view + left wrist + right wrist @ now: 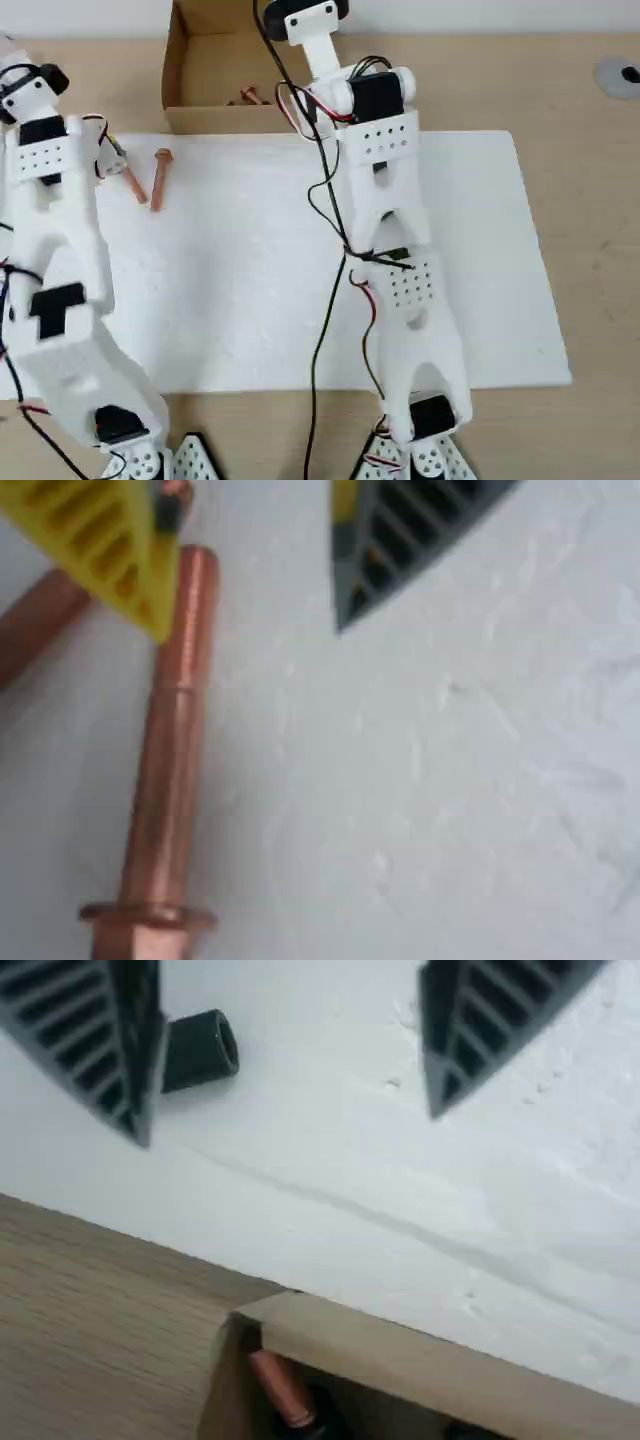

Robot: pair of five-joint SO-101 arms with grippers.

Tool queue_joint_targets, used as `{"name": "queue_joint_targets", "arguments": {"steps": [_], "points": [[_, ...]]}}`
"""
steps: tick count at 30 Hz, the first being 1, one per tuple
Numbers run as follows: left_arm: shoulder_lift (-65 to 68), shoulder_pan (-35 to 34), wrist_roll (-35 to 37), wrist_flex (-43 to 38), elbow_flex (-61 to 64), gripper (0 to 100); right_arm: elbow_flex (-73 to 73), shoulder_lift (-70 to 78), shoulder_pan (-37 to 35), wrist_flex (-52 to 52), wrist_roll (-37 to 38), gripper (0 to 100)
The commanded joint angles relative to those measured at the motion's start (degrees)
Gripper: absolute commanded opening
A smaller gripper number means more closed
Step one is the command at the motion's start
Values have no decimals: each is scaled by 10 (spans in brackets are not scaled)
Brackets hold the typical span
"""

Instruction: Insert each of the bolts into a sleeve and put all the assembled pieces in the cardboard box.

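Pickup stage, I judge. Copper bolt (170, 760) lies on the white foam pad (250, 300), your left gripper (250, 630) wide and empty over its shank. Right gripper (288, 1125), wide too, has a black sleeve (200, 1050) just beside it, near the cardboard box (400, 1345). Next: centre, close on the bolt.

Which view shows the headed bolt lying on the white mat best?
The left wrist view: the bolt lies close up, shaft and flanged head plain. The high view shows it small, from above, on the mat.
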Motion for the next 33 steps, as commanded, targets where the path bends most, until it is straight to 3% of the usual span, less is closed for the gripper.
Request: {"name": "queue_joint_targets", "arguments": {"steps": [1, 15, 33], "points": [[32, -9, 4, -6, -68, 121, -29, -51, 3, 12, 5, 210], [117, -5, 36, 41, -200, 121, -29, -50, 3, 12, 5, 210], [166, 23, 36, 38, -207, 121, -29, -50, 2, 12, 4, 210]]}}
